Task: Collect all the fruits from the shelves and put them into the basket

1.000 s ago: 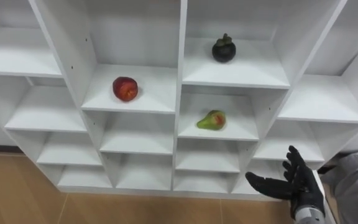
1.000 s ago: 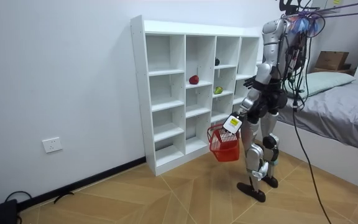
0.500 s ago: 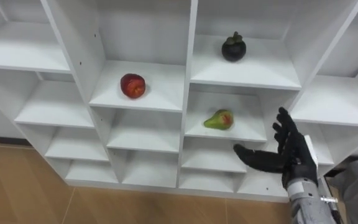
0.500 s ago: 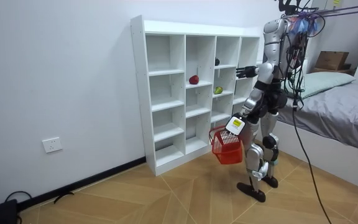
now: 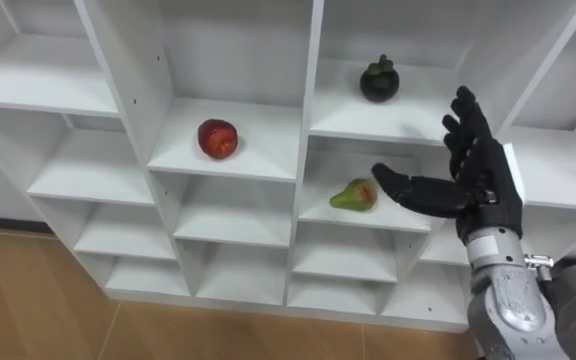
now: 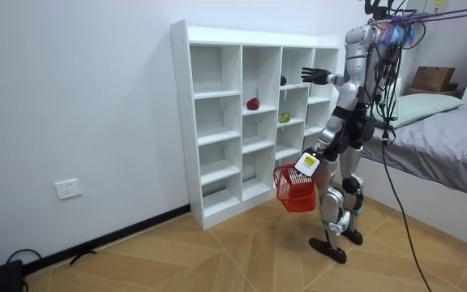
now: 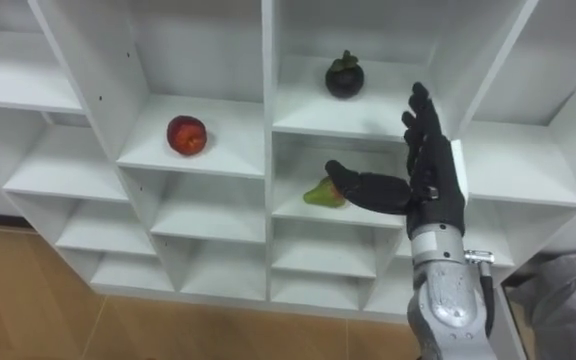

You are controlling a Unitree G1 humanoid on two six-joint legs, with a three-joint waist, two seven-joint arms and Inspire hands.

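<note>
Low at the robot's side, the left hand (image 6: 306,165) carries a red basket (image 6: 295,188) by its handle, closed round it as far as the room view lets one judge. The right hand (image 5: 480,172) is raised in front of the white closet (image 5: 313,120), released and empty, with the fingers spread upward and the thumb stretched out to the left. Just past the thumb tip, a little lower and deeper in, lies the pear (image 5: 353,195) on its shelf, its long axis running left to right with the narrow end to the left. 1 shelf up in the same column sits the dark mangosteen (image 5: 379,80), up and to the left of the fingertips. The red apple (image 5: 217,139) is 1 column further left, well apart from the hand. The right hand looks the better placed for all 3 fruits, and the pear is probably the shortest reach: forward and slightly down.
</note>
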